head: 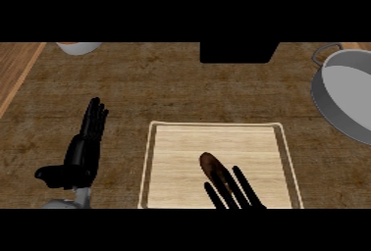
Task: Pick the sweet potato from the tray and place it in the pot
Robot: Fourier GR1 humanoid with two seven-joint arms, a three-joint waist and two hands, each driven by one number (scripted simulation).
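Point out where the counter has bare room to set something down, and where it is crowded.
Bare counter runs between the tray's far rim and the black block, and on toward the pot. Another patch lies between the left hand and the tray. The tray's left half is free. Crowded: its right half, where the right hand overlaps the sweet potato.

Only the fingers of the right hand (pixel 233 188) show, its palm and forearm cut off at the view's lower edge. Those fingers lie over the near end of the sweet potato (pixel 211 164), hiding it; whether they touch it cannot be told. The tray (pixel 217 126) beneath that hand loses its near rim at the same edge. Far right of the hand, the pot (pixel 346 98) runs past the side edge. Well beyond the left hand (pixel 80 152), a pale round vessel (pixel 78 47) shows only its lower part.
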